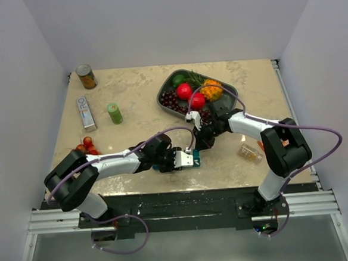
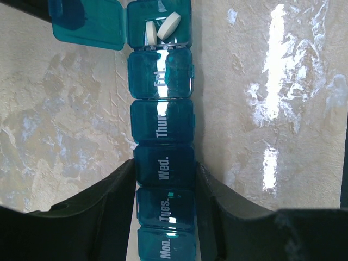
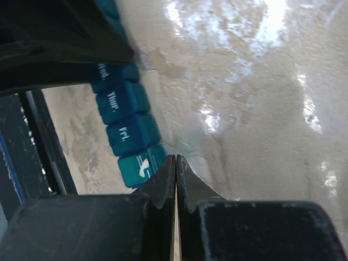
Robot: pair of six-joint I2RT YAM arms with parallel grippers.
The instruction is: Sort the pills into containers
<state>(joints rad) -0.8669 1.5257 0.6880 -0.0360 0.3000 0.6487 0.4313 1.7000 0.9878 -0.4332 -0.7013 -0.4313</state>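
Top external view: on the beige tabletop [image 1: 135,91], far to the left of the left jaws and beyond them, stand a can [image 1: 86,76], a flat silver box [image 1: 86,111] and a small green bottle [image 1: 114,113]. Some small red fruits [image 1: 86,145] lie nearer, beside the left arm [image 1: 119,162].

In the left wrist view, the teal pill organizer [image 2: 163,125] lies between the left jaws and runs straight away from them. The two dark fingers [image 2: 98,217] stand half open and press on both long sides of the strip at the "Wed." compartment, so the left jaws hold it. Ahead of the jaws come "Thur" and "Fri", both closed. After them is one open compartment with its lid [image 2: 89,22] turned out to the left, and inside it are two white pills [image 2: 168,26].

In the right wrist view the right jaws are fully closed, finger [image 3: 163,185] against finger, and I see nothing between them. Their tips stand just beside the end compartment of the organizer, which is on their left.

Beyond the right jaws is a dark tray [image 1: 169,83] with fruit. To their right, well apart, a small clear bottle [image 1: 249,152] lies on the tabletop.
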